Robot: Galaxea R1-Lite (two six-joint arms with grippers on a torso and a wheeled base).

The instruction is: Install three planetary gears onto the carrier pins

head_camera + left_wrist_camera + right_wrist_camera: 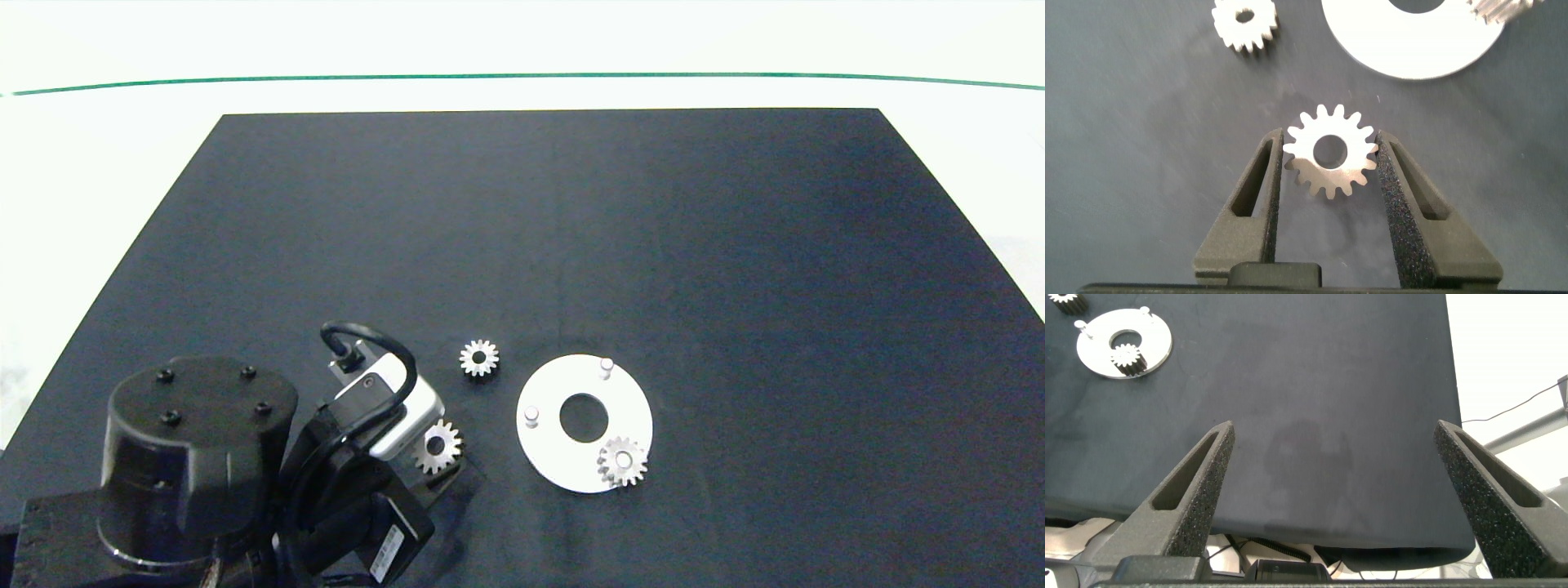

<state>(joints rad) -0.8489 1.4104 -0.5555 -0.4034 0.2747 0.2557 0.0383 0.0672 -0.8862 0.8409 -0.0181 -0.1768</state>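
Except where white table [98, 163] shows, black mat [571, 229] covers.

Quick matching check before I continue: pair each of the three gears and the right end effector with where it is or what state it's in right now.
Things
1. near gear
2. far gear
3. third gear
4. right end effector

States
A. loose on the mat
B. open, off to the side of the mat
C. seated on a pin of the disc
D. between the fingers of the left end effector

Pairs: 1-D, 2-A, 3-C, 4-B
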